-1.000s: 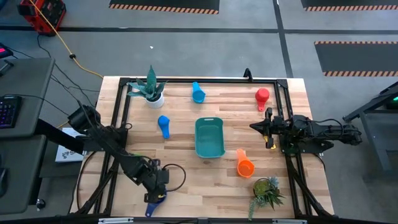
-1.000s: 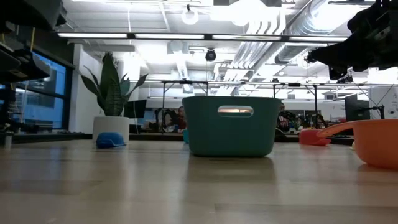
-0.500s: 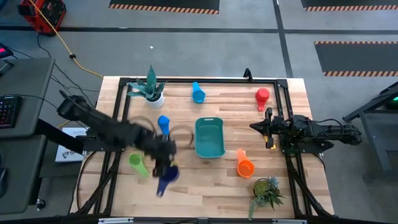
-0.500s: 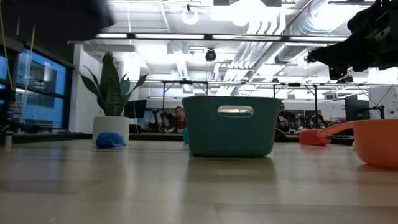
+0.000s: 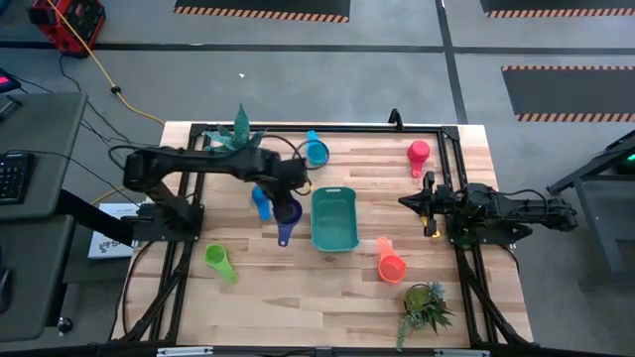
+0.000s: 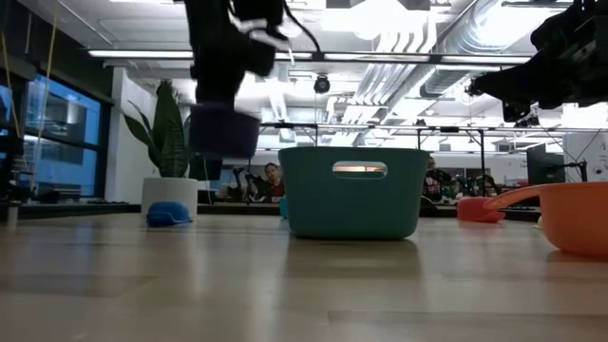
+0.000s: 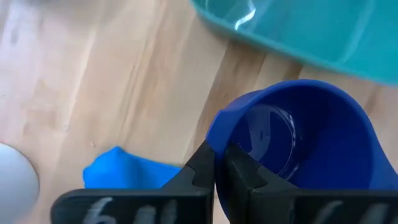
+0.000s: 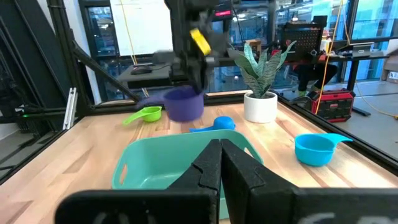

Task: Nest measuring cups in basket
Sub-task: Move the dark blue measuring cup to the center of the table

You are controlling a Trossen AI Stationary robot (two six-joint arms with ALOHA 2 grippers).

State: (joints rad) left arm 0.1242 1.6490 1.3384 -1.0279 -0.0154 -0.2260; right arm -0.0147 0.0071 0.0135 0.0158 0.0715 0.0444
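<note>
Nearest you in the low view, the orange measuring cup [image 6: 570, 217] sits at right. The teal basket [image 5: 334, 220] is empty at frame centre. Your left gripper [image 5: 286, 197], fingers clamped on the rim of the dark blue measuring cup [image 5: 287, 213], has swept up from the lower left in the last second and now hangs just left of the basket, above the table. That sets up the first drop. Your right gripper [image 5: 409, 201] waits at right, fingers together. Farther off lie the green cup [image 5: 219, 263], the red cup [image 5: 419, 152] and two lighter blue ones.

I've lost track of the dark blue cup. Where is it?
In the high view, the dark blue cup hangs in the left pincer, just left of the teal basket, beside the blue cup.
</note>
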